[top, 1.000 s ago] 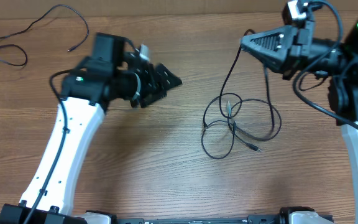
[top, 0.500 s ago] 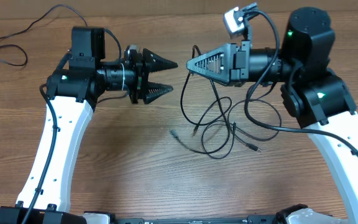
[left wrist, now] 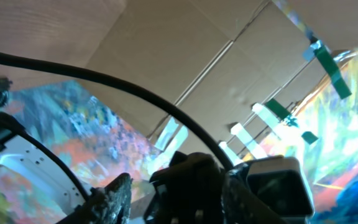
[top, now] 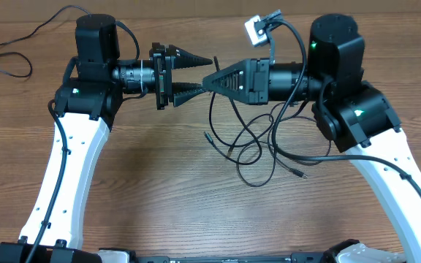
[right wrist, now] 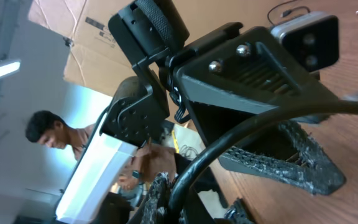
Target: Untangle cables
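The black cables lie in a loose tangle on the wooden table right of centre. My right gripper is shut on one cable strand and holds it up above the table's back middle, the strand hanging down to the tangle. In the right wrist view the held cable runs between my right gripper's jaws. My left gripper is open, its two fingers either side of the right gripper's tip. In the left wrist view the left gripper frames the dark right gripper tip.
A separate thin black cable lies at the table's back left corner. One plug end and another rest on the wood. A person and cardboard boxes are beyond the table.
The right arm has swung toward the left gripper at the table's back middle. The right gripper has carried its cable strand left, dragging one loose end left, until its tip sits between the open left fingers.
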`<state>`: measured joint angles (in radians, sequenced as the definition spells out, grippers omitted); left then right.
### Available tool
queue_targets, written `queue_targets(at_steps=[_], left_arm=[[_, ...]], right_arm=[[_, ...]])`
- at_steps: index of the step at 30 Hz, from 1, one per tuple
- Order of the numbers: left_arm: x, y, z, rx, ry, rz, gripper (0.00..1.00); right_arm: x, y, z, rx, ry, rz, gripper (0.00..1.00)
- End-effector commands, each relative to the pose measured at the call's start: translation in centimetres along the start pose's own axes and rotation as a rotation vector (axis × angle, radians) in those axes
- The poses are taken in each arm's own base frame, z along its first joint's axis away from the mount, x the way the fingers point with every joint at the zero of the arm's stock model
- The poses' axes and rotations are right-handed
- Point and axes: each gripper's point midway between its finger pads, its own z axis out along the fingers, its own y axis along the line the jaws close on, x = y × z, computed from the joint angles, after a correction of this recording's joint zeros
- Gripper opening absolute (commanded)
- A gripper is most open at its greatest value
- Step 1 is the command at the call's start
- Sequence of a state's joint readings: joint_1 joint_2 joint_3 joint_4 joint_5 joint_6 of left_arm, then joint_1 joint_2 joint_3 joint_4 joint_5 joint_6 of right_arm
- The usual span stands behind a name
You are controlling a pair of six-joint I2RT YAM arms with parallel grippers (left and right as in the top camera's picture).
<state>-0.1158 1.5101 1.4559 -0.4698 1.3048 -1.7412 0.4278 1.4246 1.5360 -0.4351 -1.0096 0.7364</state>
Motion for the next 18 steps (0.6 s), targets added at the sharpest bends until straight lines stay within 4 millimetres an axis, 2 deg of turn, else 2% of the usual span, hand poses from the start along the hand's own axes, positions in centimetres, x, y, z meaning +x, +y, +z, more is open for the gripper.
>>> queue_targets(at_steps=[1,7,12,18], left_arm=[[-0.3,-0.7,0.0,0.011,-0.022,-0.086,0.46],[-0.7,-1.6,-0.1,0.041,-0.049,-0.097,0.45],[-0.4,-3.0,-0.6,0.074,-0.038,-0.042,0.45],[0.0,-3.0,-1.2,0.071,-0.011,-0.042,0.43]], right_arm=[[0.1,0.4,0.6,0.011,-0.012,-0.074,0.04],[0.7,0.7,1.2,0.008,0.004,-0.093,0.04],[0.0,0.1,0.9,0.034,-0.022,-0.091,0.04],[0.0,0.0,1.0,0.04,-0.028,-0.093,0.04]])
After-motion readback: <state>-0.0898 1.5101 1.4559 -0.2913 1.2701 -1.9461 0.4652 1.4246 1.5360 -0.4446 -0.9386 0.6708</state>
